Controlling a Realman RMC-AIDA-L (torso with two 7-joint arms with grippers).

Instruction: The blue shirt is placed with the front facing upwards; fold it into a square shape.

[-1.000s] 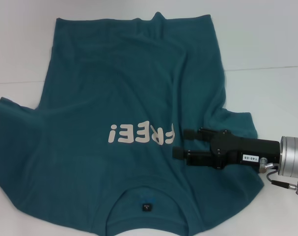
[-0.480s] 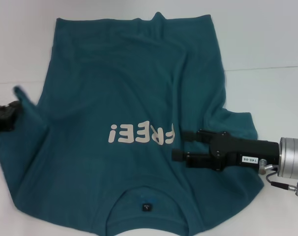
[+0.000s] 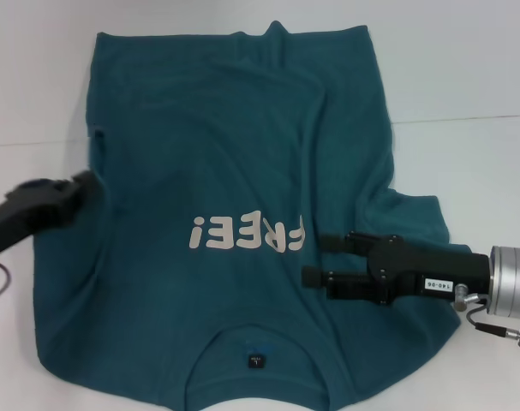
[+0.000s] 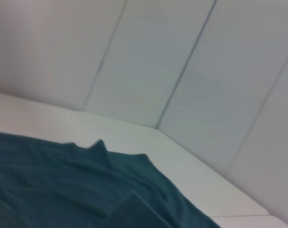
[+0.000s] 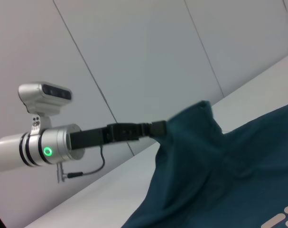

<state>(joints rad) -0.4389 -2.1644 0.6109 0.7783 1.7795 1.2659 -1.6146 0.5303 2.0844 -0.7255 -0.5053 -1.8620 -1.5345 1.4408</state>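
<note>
The blue shirt (image 3: 225, 154) lies front up on the white table, its white "FREE!" lettering (image 3: 247, 233) at mid-chest and its collar tag (image 3: 256, 358) at the near edge. My left gripper (image 3: 88, 187) is at the shirt's left side, shut on the left sleeve, which it holds lifted and drawn in over the body. In the right wrist view the left gripper (image 5: 158, 128) holds a raised peak of the shirt (image 5: 229, 180). My right gripper (image 3: 315, 259) hovers open just right of the lettering, holding nothing. The left wrist view shows mostly wall panels and white table, with shirt (image 4: 63, 180) folds at the bottom.
The white table (image 3: 465, 77) extends around the shirt on the far, left and right sides. The right sleeve (image 3: 414, 214) lies spread beside my right arm. Pale wall panels (image 4: 191, 71) rise behind the table's far edge.
My left gripper has come in from the left edge and moved right with the left sleeve, pulling it over the shirt body. My right gripper has shifted slightly nearer.
</note>
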